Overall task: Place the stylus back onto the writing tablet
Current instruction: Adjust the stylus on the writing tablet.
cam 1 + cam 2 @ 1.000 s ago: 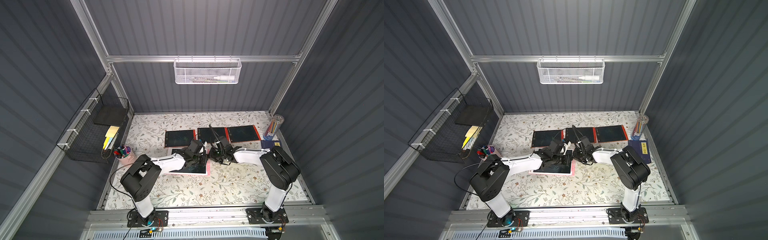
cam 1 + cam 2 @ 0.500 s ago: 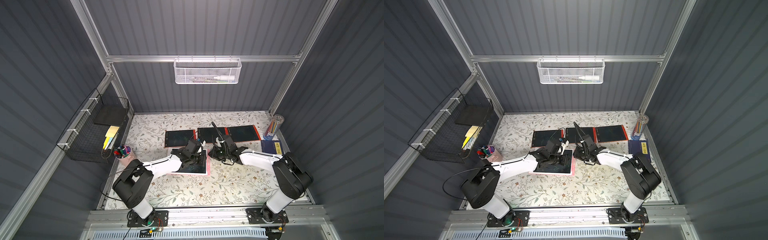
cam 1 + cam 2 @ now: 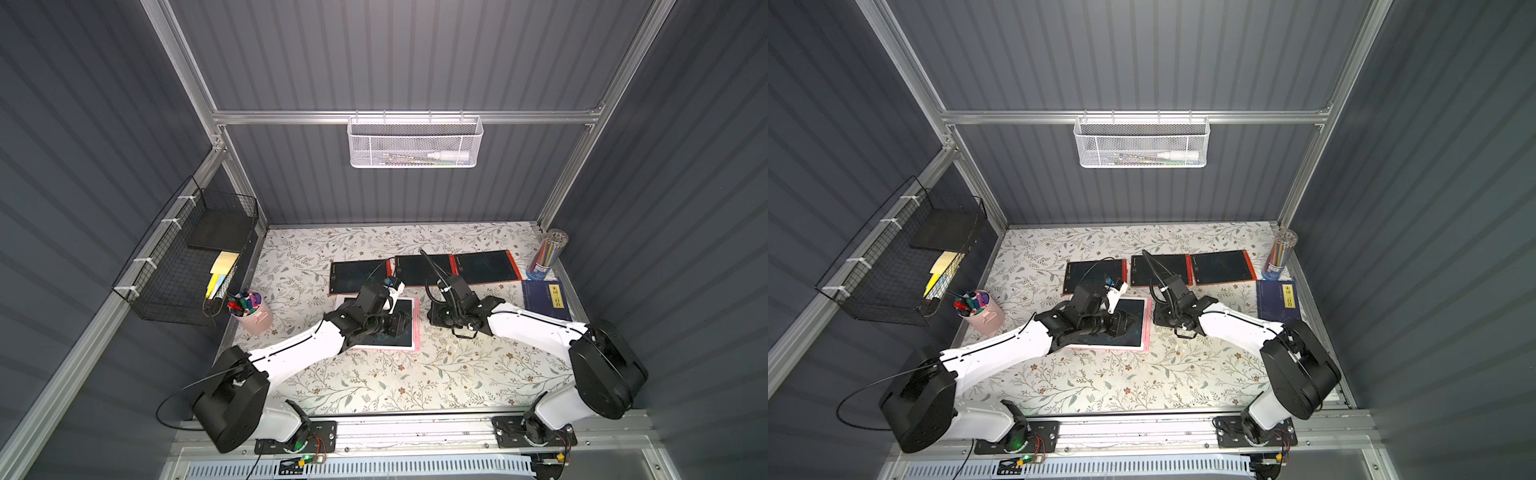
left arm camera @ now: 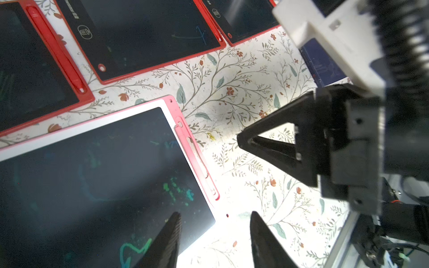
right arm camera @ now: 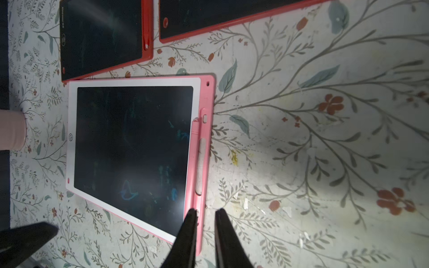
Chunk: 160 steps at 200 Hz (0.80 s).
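Obs: stylus (image 5: 196, 160) lies along the side groove of the pink writing tablet (image 5: 72, 130); placement looks done. Your left fingers (image 4: 171, 232) stand wide over the tablet's corner. Your right fingers (image 5: 185, 232) are narrow and empty at the stylus end. Remaining: check seating, withdraw.

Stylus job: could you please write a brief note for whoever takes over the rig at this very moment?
Left gripper: open, empty, over a corner of the pink tablet.
Right gripper: jaws a narrow gap apart, empty, tips by the end of the stylus.
The stylus lies in the holder along the tablet's pink edge.
Done: stylus placed and let go.
Left: check that it is clipped in fully, which cannot be told from these views, then draw both grippers back.
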Each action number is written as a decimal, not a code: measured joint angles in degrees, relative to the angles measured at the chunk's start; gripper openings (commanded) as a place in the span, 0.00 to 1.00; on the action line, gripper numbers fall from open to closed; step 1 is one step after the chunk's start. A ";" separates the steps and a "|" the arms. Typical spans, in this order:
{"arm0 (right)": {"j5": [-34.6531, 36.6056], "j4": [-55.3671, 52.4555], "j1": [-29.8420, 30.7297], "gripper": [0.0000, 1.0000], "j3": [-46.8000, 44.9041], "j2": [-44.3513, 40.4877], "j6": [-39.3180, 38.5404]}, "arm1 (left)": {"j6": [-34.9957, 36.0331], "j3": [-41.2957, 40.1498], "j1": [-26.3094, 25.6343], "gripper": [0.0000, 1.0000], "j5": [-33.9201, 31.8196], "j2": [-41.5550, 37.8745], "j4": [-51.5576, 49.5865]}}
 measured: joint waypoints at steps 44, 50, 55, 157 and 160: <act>2.75 -3.06 2.14 0.20 5.84 5.73 -0.35 | -0.68 -0.48 0.00 0.95 2.12 -4.37 0.39; 3.17 -3.45 2.51 0.20 6.84 6.56 -0.33 | -0.70 -0.48 0.00 0.98 2.10 -4.74 0.35; 3.48 -3.65 2.78 0.20 7.50 7.13 -0.33 | -0.39 -0.48 0.00 0.99 2.05 -5.05 0.31; 6.03 -8.35 4.55 0.22 17.79 16.04 -0.70 | 0.13 -0.46 0.00 0.99 -2.78 -14.32 -1.18; 6.03 -8.44 4.61 0.22 17.97 16.24 -0.81 | 0.11 -0.46 0.00 0.99 -2.91 -14.67 -1.20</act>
